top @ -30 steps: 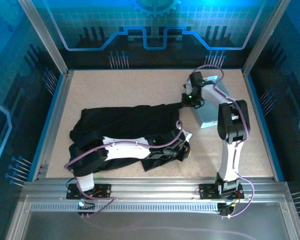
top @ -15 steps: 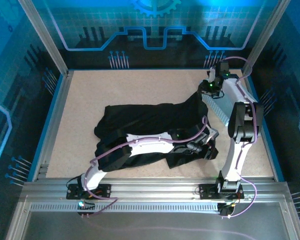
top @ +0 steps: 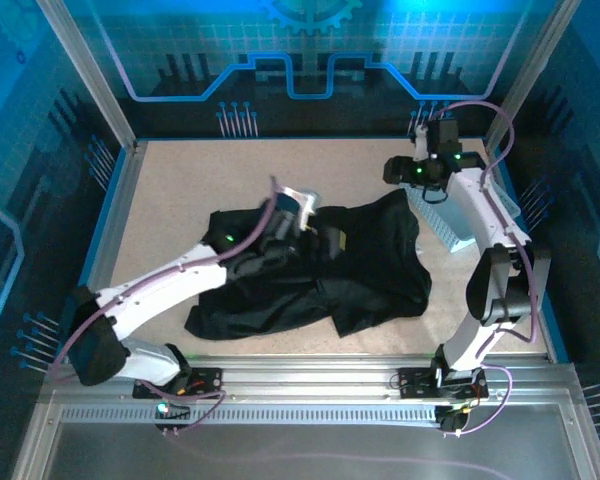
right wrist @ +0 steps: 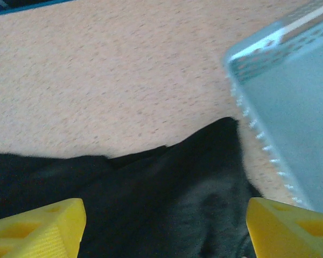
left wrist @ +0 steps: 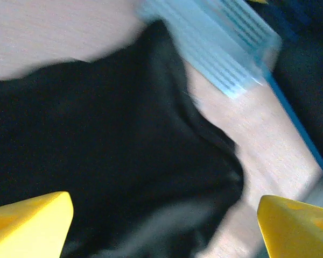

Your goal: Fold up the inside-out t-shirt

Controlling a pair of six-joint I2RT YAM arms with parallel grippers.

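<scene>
While left tool [left wrist: 167, 220] and right tool [right wrist: 164, 226] gape empty, limp black t-shirt [top: 320, 270] lies rumpled beside perforated tray [right wrist: 290, 107].

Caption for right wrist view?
Open right gripper over a corner of the black fabric t-shirt, beside the light grey perforated plastic tray.

Both arms reach over the worktop [top: 230, 170], tools spread open.
The left arm [top: 170, 285] bends out past the near left corner, and its pale forearm runs diagonally to the left tool [top: 315, 228] over the worktop's middle. In the left wrist view its yellow fingers [left wrist: 27, 220] sit wide apart at the lower corners. The right arm [top: 480, 205] rises from the near right edge, folds at the elbow and stretches to the far right corner. There the right tool [top: 405, 172] points left, and in the right wrist view its fingers [right wrist: 32, 226] are equally splayed.
</scene>
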